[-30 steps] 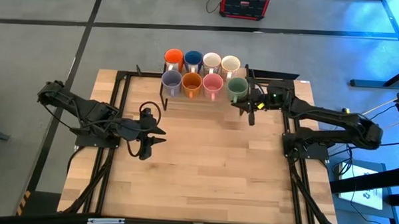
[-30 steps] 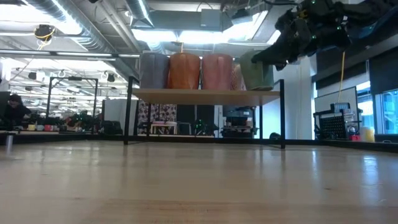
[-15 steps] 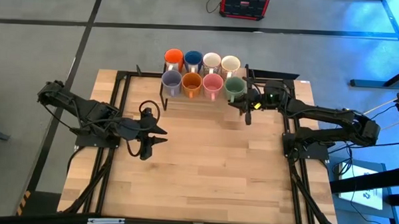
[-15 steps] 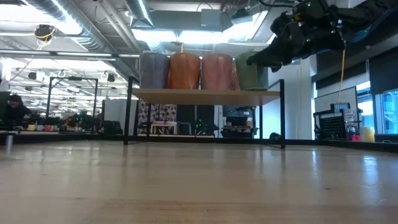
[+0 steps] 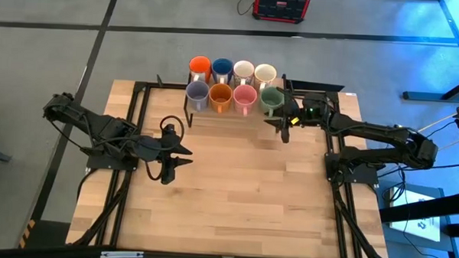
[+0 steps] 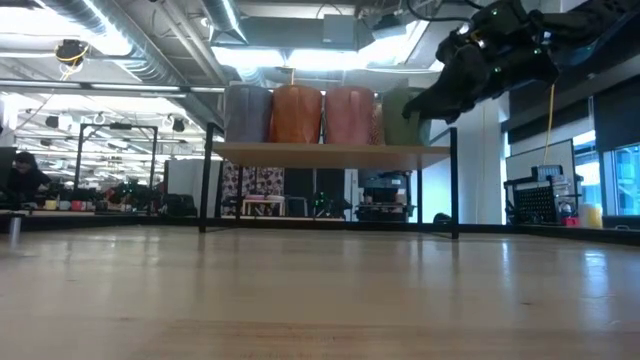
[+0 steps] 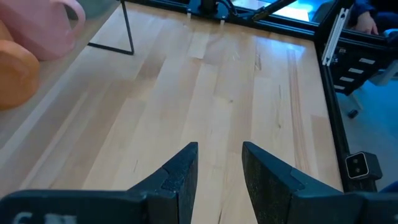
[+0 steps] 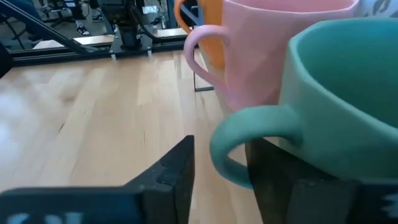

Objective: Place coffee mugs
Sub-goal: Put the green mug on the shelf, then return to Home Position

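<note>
Several coffee mugs stand in two rows on a raised wooden shelf (image 6: pixel 330 152) at the table's far edge. The sage green mug (image 5: pixel 271 97) is at the right end of the near row, beside the pink mug (image 5: pixel 244 96). It stands upright with its base on the shelf. My right gripper (image 8: pixel 221 144) is open just in front of it, its fingers on either side of the green mug's handle (image 8: pixel 249 127). My left gripper (image 5: pixel 184 156) hovers open over the table's left middle, with nothing between its fingers (image 7: pixel 180 174). My right gripper comes level at the green mug from the table's near right. The lower curve of the handle (image 8: pixel 227 165) lies in the gap between the fingers. One finger (image 8: pixel 180 168) stands clear of it. The handle partly hides the other finger (image 8: pixel 273 180), so I cannot tell whether that finger touches.
The shelf rests on thin black legs (image 6: pixel 204 190), with open space beneath it. Bare wooden tabletop (image 5: pixel 243 191) spreads between the arms toward the near edge. Black frame rails (image 5: pixel 134 110) run along both sides of the table. A red box (image 5: pixel 280 5) sits on the floor beyond.
My right gripper has carried the green mug a little toward the table's far left, close beside the pink mug. The mug now stands on the shelf. My left arm has kept still.
</note>
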Available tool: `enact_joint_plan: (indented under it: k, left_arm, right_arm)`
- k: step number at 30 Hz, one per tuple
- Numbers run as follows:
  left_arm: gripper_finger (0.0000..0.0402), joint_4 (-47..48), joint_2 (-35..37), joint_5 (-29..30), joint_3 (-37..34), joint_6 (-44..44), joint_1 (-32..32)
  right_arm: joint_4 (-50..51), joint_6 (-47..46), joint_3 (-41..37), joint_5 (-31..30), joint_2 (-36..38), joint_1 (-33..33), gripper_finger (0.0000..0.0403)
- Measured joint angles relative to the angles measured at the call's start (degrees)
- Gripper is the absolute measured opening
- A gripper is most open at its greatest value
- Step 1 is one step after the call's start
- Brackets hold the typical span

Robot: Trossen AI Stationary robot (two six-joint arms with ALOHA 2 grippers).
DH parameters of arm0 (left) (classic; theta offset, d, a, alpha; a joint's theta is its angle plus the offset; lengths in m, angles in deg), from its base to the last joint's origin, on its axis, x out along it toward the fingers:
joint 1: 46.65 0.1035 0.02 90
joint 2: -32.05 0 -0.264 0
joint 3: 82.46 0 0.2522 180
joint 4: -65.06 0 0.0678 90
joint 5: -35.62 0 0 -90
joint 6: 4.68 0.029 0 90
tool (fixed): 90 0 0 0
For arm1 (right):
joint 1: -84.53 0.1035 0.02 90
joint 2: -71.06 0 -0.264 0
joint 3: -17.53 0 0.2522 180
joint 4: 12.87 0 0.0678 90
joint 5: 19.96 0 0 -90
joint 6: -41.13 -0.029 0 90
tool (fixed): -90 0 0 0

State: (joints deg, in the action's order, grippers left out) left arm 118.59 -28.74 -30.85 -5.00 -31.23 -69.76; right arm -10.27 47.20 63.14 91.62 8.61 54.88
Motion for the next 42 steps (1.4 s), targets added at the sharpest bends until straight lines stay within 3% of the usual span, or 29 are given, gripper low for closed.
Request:
enact_joint_plan:
  k: [10,14,19,21,25,29,33,36,42]
  left_arm:
    - [0.0119,0.0,0.0,0.36,0.0,0.13,0.0]
    - [0.0119,0.0,0.0,0.41,0.0,0.15,0.0]
    - [0.0118,-0.2,0.0,1.8,0.0,1.53,0.0]
    - [0.011,-1.78,0.0,2.83,0.0,5.08,0.01]
    - [0.0068,-11.07,0.41,-0.06,-3.07,13.83,2.17]
    - [0.0015,-22.45,5.38,-5.95,-11.73,19.08,6.04]
    - [0.0007,-34.2,11.5,-12.79,-22.72,21.55,10.24]
    - [0.0006,-40.64,16.33,-15.24,-29.57,23.12,12.64]
    - [0.0004,-43.4,26.08,-16.15,-39.56,21.88,13.86]
  right_arm:
    - [15.52,-0.34,5.92,-3.02,3.38,0.0,0.0142]
    - [29.05,-1.59,10.87,-3.12,5.24,0.0,0.0143]
    - [49.27,-9.55,19.39,-2.3,8.32,0.73,0.0143]
    - [51.82,-13.4,21.27,-2.35,10.08,3.31,0.0143]
    - [43.02,-19.1,19.77,-6.19,13.94,11.11,0.0123]
    - [30.46,-23.09,14.45,-12.46,16.35,18.28,0.0065]
    - [21.2,-25.71,8.29,-16.84,19.26,23.83,0.0008]
    - [15.15,-28.13,3.78,-24.08,21.55,27.79,0.0017]
    - [8.7,-28.53,-5.17,-34.22,29.51,34.01,0.0019]
